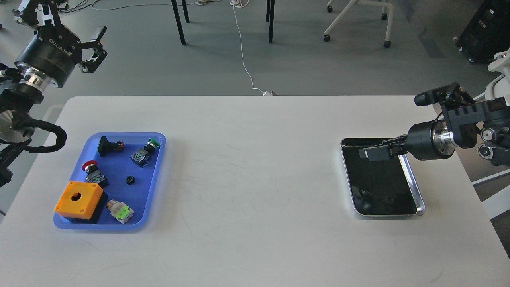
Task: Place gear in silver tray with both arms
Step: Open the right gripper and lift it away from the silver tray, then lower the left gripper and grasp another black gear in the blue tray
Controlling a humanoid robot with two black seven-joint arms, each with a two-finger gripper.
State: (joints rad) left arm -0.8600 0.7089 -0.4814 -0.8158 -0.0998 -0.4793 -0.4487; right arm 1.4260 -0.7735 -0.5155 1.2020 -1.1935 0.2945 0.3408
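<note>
1. The left pincer (69, 30) hung above the floor beyond the counter's far left corner, its claw fingers spread wide and holding nothing.
2. White lettering on the left arm's wrist housing read "ROBOTIQ" as best I could make out.
3. The right pincer (372, 152) reached in from the right over the far end of the silver tray (414, 187); its fingers lay close together, and whether anything sat between them I could not tell.
4. The silver tray lay on the white counter (247, 167) at the right side, its dark floor mirror-like.
5. The gear (130, 180), a small black ring, lay in the blue tray (153, 187) at the left, among push-button parts and beside an orange box (78, 199).
</note>
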